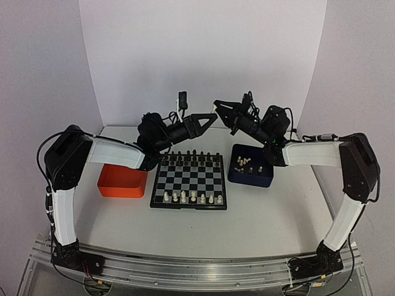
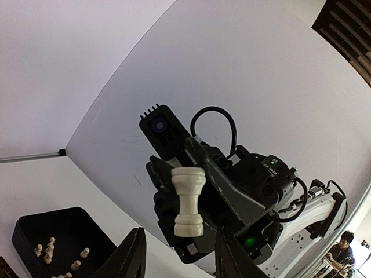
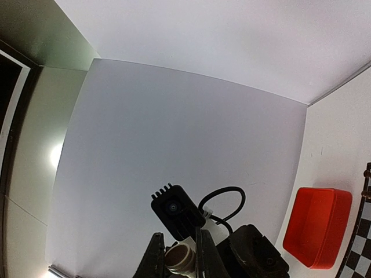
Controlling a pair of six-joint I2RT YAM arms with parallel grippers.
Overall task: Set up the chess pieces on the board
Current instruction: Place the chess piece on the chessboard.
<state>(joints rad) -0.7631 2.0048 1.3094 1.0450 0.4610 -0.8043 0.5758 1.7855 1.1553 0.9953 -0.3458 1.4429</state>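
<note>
- Small square chessboard with black and silvery-grey checks and a black rim (image 1: 190,179) sits mid-table, beyond the arm bases.
- Row of tiny cream-white chess pieces (image 1: 192,197) stands upright along its near edge.
- Shallow orange plastic tray (image 1: 121,182) is just left of the board.
- Dark blue plastic tray (image 1: 235,172) is just right of the board, by its far corner. More loose cream-white pieces (image 1: 246,164) lie inside it.
- Tiny black pieces (image 1: 194,158) line the board's far edge.
- Both arms are raised above the far edge of the board, tips nose to nose in the air.
- Right gripper (image 1: 220,106) (image 3: 179,256): fingers pressed together on one cream-white piece with flared top and ringed base (image 2: 188,200) (image 3: 182,259). The piece is held clear of the table and seen end-on in the right wrist view.
- Left gripper (image 1: 210,117) (image 2: 181,233): fingers spread, one on each side of the held piece's lower end. The left wrist view shows a gap on both sides and no contact.
- Small black camera module with a looped cable (image 1: 182,98) (image 2: 162,130) (image 3: 173,209) is mounted on each arm, behind its gripper.
</note>
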